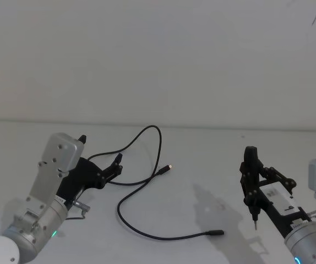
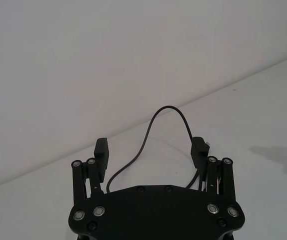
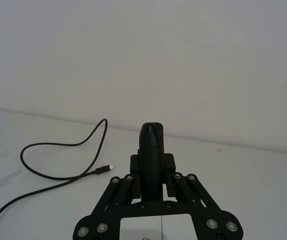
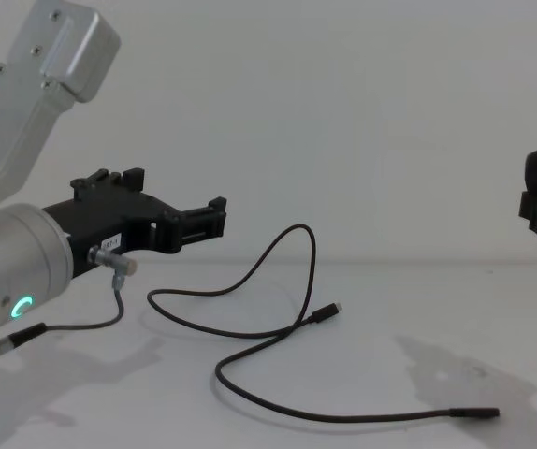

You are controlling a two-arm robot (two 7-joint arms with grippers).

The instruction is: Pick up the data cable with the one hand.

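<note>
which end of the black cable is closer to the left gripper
The silver-tipped plug, lying mid-table, is nearer the left gripper. The other plug, all black, lies farther off toward the robot's right.

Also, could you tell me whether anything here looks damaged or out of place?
Nothing stands out. The cable lies in loose loops on the table, with no visible damage. The left gripper hovers open close to it; the right gripper is shut, off to the side.

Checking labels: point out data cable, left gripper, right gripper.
data cable (image 1: 162, 149), head view, mid-cord on the loop.
left gripper (image 2: 150, 148), left wrist view, midway between its open fingertips.
right gripper (image 3: 151, 134), right wrist view, on the shut fingertips.
</note>
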